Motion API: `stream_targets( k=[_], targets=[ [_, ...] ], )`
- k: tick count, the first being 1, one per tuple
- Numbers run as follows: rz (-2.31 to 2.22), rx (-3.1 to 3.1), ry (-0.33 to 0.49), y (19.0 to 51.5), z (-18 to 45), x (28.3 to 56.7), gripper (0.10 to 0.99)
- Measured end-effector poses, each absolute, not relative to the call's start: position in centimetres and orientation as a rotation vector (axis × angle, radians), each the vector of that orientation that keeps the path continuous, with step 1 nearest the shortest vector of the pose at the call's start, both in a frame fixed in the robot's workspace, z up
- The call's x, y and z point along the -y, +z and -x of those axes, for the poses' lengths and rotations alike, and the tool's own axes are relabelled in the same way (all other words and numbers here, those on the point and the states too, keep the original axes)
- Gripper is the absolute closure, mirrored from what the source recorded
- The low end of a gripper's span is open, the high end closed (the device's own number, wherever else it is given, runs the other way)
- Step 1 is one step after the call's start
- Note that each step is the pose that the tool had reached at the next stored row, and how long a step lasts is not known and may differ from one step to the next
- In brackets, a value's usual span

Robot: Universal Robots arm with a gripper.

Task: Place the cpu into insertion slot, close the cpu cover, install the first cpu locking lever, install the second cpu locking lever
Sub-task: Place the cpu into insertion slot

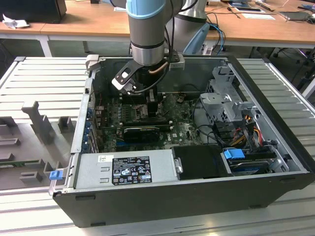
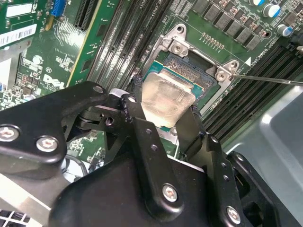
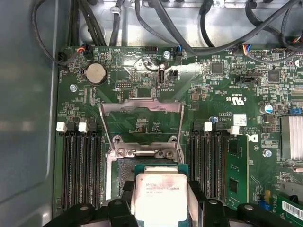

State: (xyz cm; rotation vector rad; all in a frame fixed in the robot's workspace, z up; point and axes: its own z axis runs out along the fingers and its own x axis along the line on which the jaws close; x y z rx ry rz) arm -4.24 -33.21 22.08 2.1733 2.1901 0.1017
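Note:
In both wrist views the cpu [image 2: 165,97] [image 3: 161,198], a small square chip with a pale metal top, sits between my black fingers [image 2: 137,118]. My gripper [image 2: 163,116] [image 3: 160,189] [image 1: 147,105] is shut on it from two sides. The chip hangs right over the insertion slot [image 2: 189,71] [image 3: 124,170], and I cannot tell whether it rests in it. The cpu cover [image 3: 142,108] stands swung up and open behind the slot. A thin metal locking lever [image 2: 265,78] sticks out beside the socket. In the exterior view the arm reaches down into the open computer case.
Long black memory slots [image 3: 78,165] [image 3: 210,165] flank the socket on both sides. A black card [image 1: 142,132] lies across the board in front of the gripper. The grey power supply [image 1: 125,169], a drive cage [image 1: 226,103] and loose cables [image 3: 189,28] crowd the case.

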Motion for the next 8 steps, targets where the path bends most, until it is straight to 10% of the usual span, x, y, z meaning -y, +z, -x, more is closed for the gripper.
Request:
stream_targets(
  k=[8],
  targets=[
    [-2.173, -2.190, 0.102, 21.20, 4.26, 33.20, 0.557]
  ],
)
